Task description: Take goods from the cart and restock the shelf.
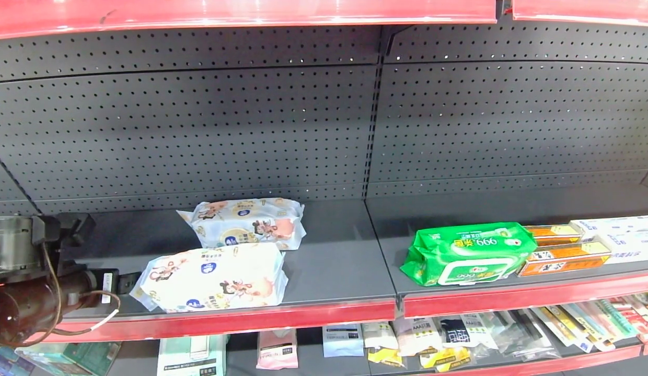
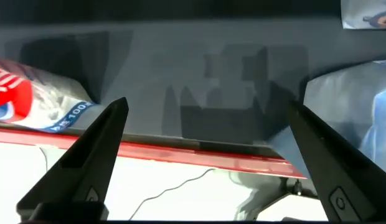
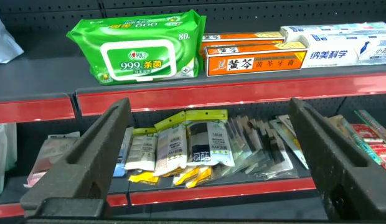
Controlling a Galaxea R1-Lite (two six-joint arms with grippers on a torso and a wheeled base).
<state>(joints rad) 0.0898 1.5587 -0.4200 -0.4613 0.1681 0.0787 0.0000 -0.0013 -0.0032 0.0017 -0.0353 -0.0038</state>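
landmark: green wipes pack [image 1: 467, 253], lying flat on the grey shelf [image 1: 334, 261], with its front end close to the red front rail [image 1: 224, 316].
front cartoon wipes pack [image 1: 211, 279]: on the same shelf, well to the left of the green wipes pack, lying flat right at the rail.
rear cartoon wipes pack [image 1: 248, 222]: also left of the green wipes pack but deeper in, just behind the front cartoon wipes pack. Whether the two touch I cannot tell.
left gripper [image 2: 207, 104]: far to the left of the green wipes pack, at shelf height, just beside the outer end of the front cartoon wipes pack. Its fingers are spread wide and hold nothing.
red, white and blue pack [image 2: 31, 99]: on the shelf, on the side of the left gripper away from the green wipes pack.
right gripper [image 3: 208, 102]: in front of the green wipes pack and lower, off the shelf. Its fingers stand wide apart and are empty.
orange boxes [image 1: 562, 258]: two, just beside the right end of the green wipes pack, one behind the other.
white boxes [image 1: 627, 235]: farther right of the green wipes pack, beyond the orange boxes.
sachets [image 1: 449, 339]: on the level below the green wipes pack.
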